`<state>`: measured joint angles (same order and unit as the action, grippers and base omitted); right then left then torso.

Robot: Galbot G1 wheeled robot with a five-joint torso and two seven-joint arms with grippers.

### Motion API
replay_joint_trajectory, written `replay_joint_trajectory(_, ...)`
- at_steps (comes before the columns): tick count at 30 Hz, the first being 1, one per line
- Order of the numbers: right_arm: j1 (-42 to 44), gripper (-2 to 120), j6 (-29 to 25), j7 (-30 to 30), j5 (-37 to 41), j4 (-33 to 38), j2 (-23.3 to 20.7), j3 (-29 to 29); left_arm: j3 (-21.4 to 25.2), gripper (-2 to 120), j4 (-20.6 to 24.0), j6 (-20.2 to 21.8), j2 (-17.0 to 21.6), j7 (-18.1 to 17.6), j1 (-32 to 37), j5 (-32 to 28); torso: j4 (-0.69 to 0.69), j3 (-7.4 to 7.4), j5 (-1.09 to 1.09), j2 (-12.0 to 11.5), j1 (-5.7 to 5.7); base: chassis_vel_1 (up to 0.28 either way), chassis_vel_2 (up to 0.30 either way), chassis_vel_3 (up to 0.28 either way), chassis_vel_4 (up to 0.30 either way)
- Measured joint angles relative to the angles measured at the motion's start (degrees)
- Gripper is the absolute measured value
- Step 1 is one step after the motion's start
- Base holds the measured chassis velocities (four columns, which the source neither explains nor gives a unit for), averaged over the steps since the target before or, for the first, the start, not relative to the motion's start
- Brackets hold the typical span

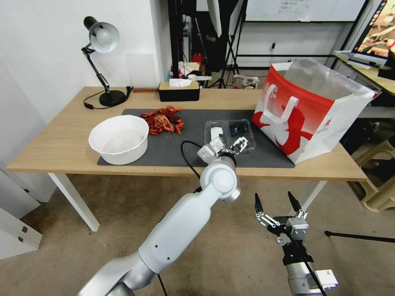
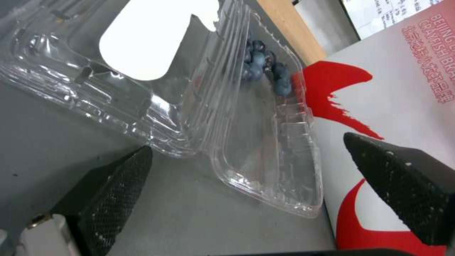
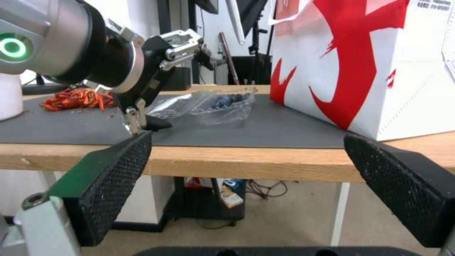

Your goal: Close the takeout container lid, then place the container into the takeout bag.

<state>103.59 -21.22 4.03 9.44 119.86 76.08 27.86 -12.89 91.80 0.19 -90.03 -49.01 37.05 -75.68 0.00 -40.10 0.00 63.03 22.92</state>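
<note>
The takeout container (image 1: 238, 130) lies open on the dark mat, dark blue berries (image 2: 265, 67) in the half nearer the bag. Its lid (image 1: 215, 132), the clear half with a white sticker (image 2: 142, 46), is folded out on the bowl's side. My left gripper (image 1: 227, 146) is open at the container's near edge, one finger on each side of the hinge end and nothing between them; it also shows as the left gripper (image 3: 166, 81). The red-and-white takeout bag (image 1: 312, 111) stands upright and open just right of the container. My right gripper (image 1: 276, 201) is open, below and in front of the table edge.
A large white bowl (image 1: 119, 139) sits at the mat's (image 1: 164, 144) left end, with red crayfish (image 1: 162, 120) to the right of it. A black tissue box (image 1: 179, 91) and a desk lamp (image 1: 101, 61) stand at the back. The table's front edge (image 3: 246, 161) is close before the right gripper.
</note>
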Motion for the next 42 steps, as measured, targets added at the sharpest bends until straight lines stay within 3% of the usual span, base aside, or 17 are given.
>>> replay_joint_trajectory(17,0.12,100,-0.85,-0.11,0.01,-0.57,0.03,-0.18,1.62,100,-2.12,-0.9,-0.76,0.85,-0.08,0.54,-0.02,0.01,-0.01,0.01,0.0,0.0,0.0,0.0,0.0)
replay_joint_trajectory(30,-0.2,100,-1.02,-0.22,-0.62,-0.84,0.13,-0.97,3.75,100,0.29,-1.84,0.65,1.2,1.77,0.43,0.01,-0.01,0.01,0.0,0.0,0.0,0.0,0.0,0.0)
replay_joint_trajectory(42,0.34,100,-1.12,-0.28,-0.91,-0.56,-0.02,-0.97,5.71,100,1.07,-3.19,-0.75,4.37,3.1,0.47,0.01,-0.01,0.0,-0.01,0.0,0.0,0.0,0.0,0.0)
